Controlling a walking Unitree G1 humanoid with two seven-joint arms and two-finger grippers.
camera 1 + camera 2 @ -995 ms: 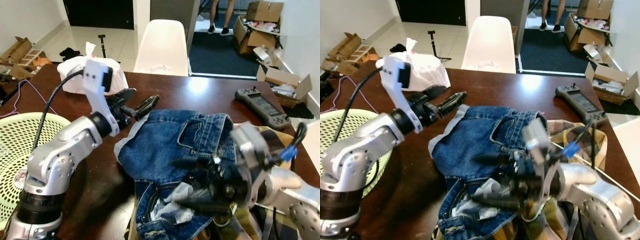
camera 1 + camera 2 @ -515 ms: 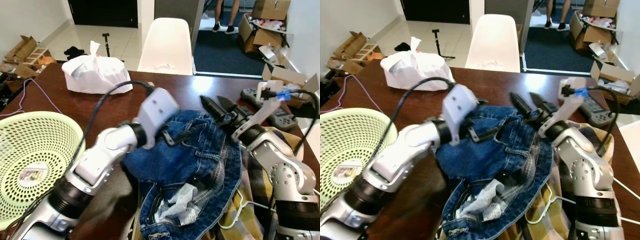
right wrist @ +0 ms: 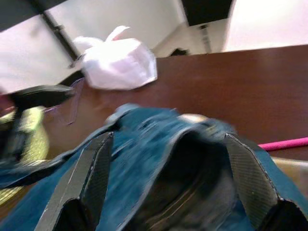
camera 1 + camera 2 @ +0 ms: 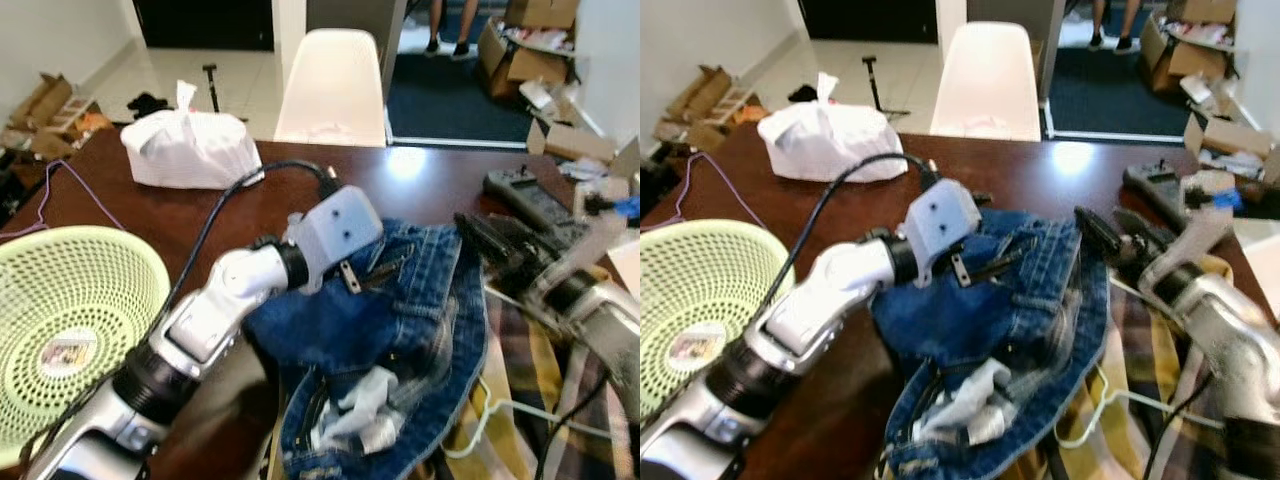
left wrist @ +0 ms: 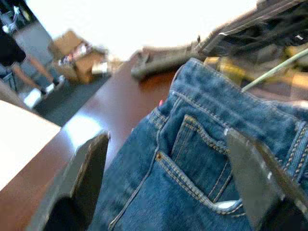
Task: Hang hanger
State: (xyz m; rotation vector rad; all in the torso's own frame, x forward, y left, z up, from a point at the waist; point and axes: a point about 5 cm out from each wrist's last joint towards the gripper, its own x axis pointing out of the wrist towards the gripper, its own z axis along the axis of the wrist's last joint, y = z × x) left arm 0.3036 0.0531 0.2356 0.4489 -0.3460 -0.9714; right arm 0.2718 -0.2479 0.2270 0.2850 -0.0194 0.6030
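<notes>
Partly hidden, the white wire hanger (image 4: 480,432) lies on the dark wooden table (image 4: 250,200), showing as a thin pale loop at the near right edge of the denim jeans (image 4: 395,330), on top of a yellow plaid cloth (image 4: 520,360). Most of it sits under the jeans; its hook cannot be made out.

Jeans: crumpled heap at table centre, waistband and back pocket turned toward the far side, white pocket lining (image 4: 360,415) spilling out at the near end.

Left gripper (image 5: 168,168): over the far-left part of the jeans, just above the pocket area. Fingers spread wide, nothing between them; denim seen through the gap in the left wrist view.

Right gripper (image 3: 168,178): at the right edge of the jeans by the waistband, fingers likewise spread wide with the raised denim fold between them, not clamped. Head views blurred on this arm.

Around: pale green perforated laundry basket (image 4: 60,330) at the near left of the table; white plastic bag (image 4: 190,150) at the far left; grey handheld controller (image 4: 535,200) at far right. White chair (image 4: 330,85) behind the table. Cardboard boxes (image 4: 515,40) on the floor beyond; a person's legs (image 4: 450,20) in the doorway.
</notes>
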